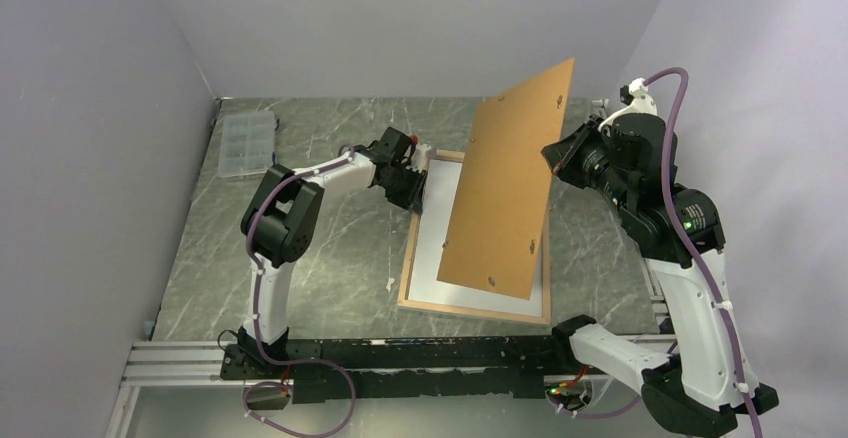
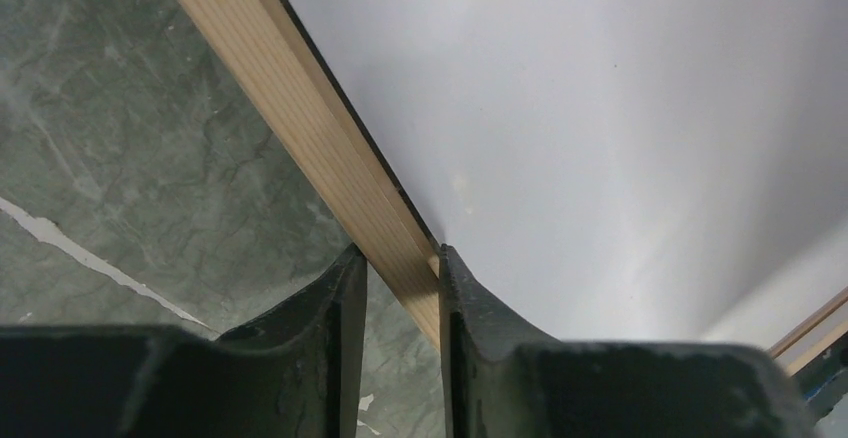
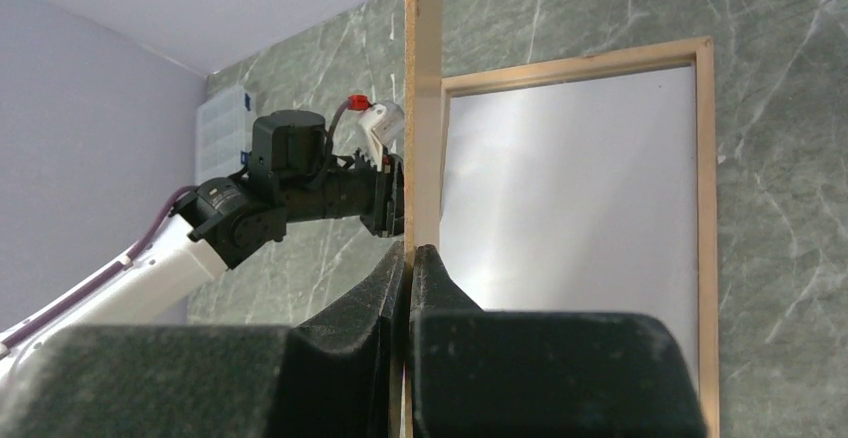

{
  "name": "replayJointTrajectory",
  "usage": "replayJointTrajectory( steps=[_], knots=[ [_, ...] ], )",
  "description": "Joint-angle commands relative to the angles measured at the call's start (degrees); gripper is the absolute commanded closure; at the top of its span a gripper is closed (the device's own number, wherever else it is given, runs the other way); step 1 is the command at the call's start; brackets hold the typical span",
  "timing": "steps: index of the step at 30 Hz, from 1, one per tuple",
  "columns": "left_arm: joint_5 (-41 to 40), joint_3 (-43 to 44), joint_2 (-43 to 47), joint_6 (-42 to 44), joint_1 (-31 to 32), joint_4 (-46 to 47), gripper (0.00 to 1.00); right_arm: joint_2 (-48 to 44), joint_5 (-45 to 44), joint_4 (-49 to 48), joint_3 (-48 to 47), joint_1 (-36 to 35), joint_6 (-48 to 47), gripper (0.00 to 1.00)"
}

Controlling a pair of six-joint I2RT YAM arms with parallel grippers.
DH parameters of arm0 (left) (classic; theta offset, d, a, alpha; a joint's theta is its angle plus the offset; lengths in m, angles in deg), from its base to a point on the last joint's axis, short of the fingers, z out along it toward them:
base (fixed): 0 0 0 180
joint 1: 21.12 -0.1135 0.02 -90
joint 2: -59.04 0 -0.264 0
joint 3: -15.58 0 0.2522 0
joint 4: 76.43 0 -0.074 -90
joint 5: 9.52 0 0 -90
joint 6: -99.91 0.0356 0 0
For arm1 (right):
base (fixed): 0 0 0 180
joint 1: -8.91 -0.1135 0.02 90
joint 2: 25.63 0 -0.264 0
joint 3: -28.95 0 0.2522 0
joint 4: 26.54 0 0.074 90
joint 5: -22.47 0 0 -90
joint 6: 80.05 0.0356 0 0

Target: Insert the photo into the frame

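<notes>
I log: frame (image 1: 475,310) back-up on counter (image 1: 330,248), photo (image 1: 432,248) white side up inside. Left end effector (image 2: 400,258) pinches its rail. Right end effector (image 3: 410,253) clamps backing board (image 1: 505,188), raised and tilted.

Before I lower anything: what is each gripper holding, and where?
Right gripper pinches the backing board by its right edge; left gripper clamps the frame at its left rail.

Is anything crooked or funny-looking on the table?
Yes: the brown backing board isn't lying flat. The right pincer holds it by its edge, tilted up in the air over the frame.
</notes>
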Motion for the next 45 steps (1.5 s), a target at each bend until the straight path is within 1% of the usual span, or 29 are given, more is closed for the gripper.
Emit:
replayJointTrajectory(
  steps=[1,2,4,5,10,14,21,27,32,36,37,40,42,43,45],
  knots=[
    [-2.43,-0.9,0.01,-0.11,0.3,1.09,0.78,-1.63,0.58,-6.85,-0.03,0.32,2.19,1.0],
    [-2.61,-0.95,0.16,-0.18,0.14,0.81,0.82,-1.68,0.77,-7.03,0.15,0.32,2.32,1.0],
    [-2.77,-1.46,0.8,-0.43,-0.6,1.06,0.95,-1.58,1.25,-7.46,0.44,0.28,2.34,1.0],
    [-3.0,-1.66,1.21,-0.48,-1.09,0.99,0.97,-1.52,1.41,-7.56,0.6,0.29,2.32,1.0],
    [-3.16,-3.76,2.75,-0.43,-4.88,0.92,0.97,-1.29,2.11,-8.47,1.72,0.27,2.17,1.0],
    [-3.39,-7.77,4.75,1.0,-8.72,2.0,0.97,-0.97,3.68,-10.03,3.06,0.31,2.56,1.0],
    [-2.16,-13.37,8.92,-0.14,-18.21,1.7,0.97,0.26,6.93,-13.25,4.91,0.31,3.24,1.0],
    [-1.05,-18.35,13.57,-3.26,-27.76,1.79,0.97,1.81,10.91,-17.42,6.9,0.32,4.41,1.0],
    [3.35,-21.8,17.03,-6.56,-33.58,0.23,0.97,4.38,15.35,-21.49,8.56,0.34,5.1,1.0],
    [9.22,-24.12,19.09,-7.79,-34.56,-0.27,0.97,7.01,19.59,-25.42,10.1,0.48,6.16,1.0],
    [10.2,-24.18,19.3,-7.42,-34.51,-0.48,0.96,7.84,20.73,-26.4,10.29,0.56,6.5,1.0],
    [11.69,-23.54,19.88,-5.48,-34.56,-1.95,0.79,9.66,23.73,-28.58,10.9,0.71,7.23,1.0],
    [12.31,-22.84,20.79,-4.01,-34.89,-3.45,0.7,10.79,25.78,-30.11,11.14,0.76,7.56,1.0],
    [12.97,-22.41,21.36,-3.32,-35.29,-4.1,0.61,11.43,26.74,-30.68,11.25,0.73,7.7,1.0],
    [14.42,-20.98,22.71,-1.54,-35.81,-6.02,0.4,12.5,28.59,-32.17,11.61,0.84,8.05,1.0]
  ],
)
